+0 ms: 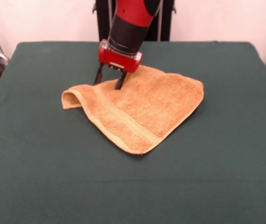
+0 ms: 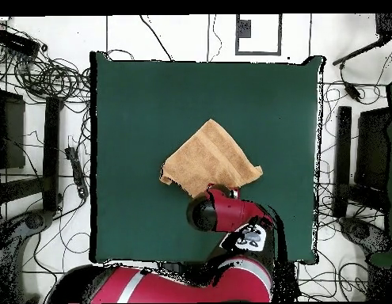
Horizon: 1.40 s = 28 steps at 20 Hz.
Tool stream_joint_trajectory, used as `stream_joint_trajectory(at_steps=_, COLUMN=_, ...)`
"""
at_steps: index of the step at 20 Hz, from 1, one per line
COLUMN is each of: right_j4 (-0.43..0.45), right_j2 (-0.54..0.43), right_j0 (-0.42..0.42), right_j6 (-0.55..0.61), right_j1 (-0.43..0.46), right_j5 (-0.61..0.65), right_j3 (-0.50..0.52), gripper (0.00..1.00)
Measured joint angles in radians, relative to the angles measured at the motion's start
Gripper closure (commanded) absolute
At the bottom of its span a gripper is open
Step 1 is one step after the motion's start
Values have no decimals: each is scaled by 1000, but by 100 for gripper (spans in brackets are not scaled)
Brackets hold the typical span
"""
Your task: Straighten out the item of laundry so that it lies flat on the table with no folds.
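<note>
Table (image 1: 35,177): dark green, far wider than the cloth; it carries the towel near its middle.

Arm (image 2: 151,286): red and black, reaching down to the towel's edge on the robot's side.

Towel (image 1: 147,109): orange-tan, lying as a rough diamond, corners toward the table's sides. In the front view, its long axis runs from the curled left corner (image 1: 71,98) to the right corner. That left corner is rolled over and not flat.

Hand (image 1: 108,78): fingers apart, tips pressing at the towel's far edge, one either side of a raised fold. The curl lies just beside it, left and nearer the camera.

Grip: seemingly not yet closed on cloth.
</note>
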<state>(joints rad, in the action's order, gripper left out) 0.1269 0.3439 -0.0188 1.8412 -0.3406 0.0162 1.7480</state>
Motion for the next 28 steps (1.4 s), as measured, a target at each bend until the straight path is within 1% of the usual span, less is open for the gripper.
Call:
stream_joint_trajectory(at_steps=7, right_j4=-42, right_j2=8, right_j0=9, right_j6=0, right_j1=5, right_j5=28, right_j3=-6, gripper=0)
stream_joint_trajectory(at_steps=13, right_j4=-80, right_j2=44, right_j0=52, right_j6=0, right_j1=30, right_j5=98, right_j3=-45, gripper=0)
stream_joint_trajectory(at_steps=14, right_j4=-96, right_j2=61, right_j0=72, right_j6=0, right_j1=43, right_j5=124, right_j3=-60, gripper=0)
stream_joint_trajectory(at_steps=17, right_j4=-114, right_j2=82, right_j0=95, right_j6=0, right_j1=58, right_j5=148, right_j3=-76, gripper=0)
stream_joint_trajectory(at_steps=20, right_j4=-125, right_j2=101, right_j0=116, right_j6=0, right_j1=72, right_j5=164, right_j3=-91, gripper=0)
stream_joint_trajectory(at_steps=28, right_j4=-127, right_j2=108, right_j0=123, right_j6=0, right_j1=77, right_j5=168, right_j3=-95, gripper=0)
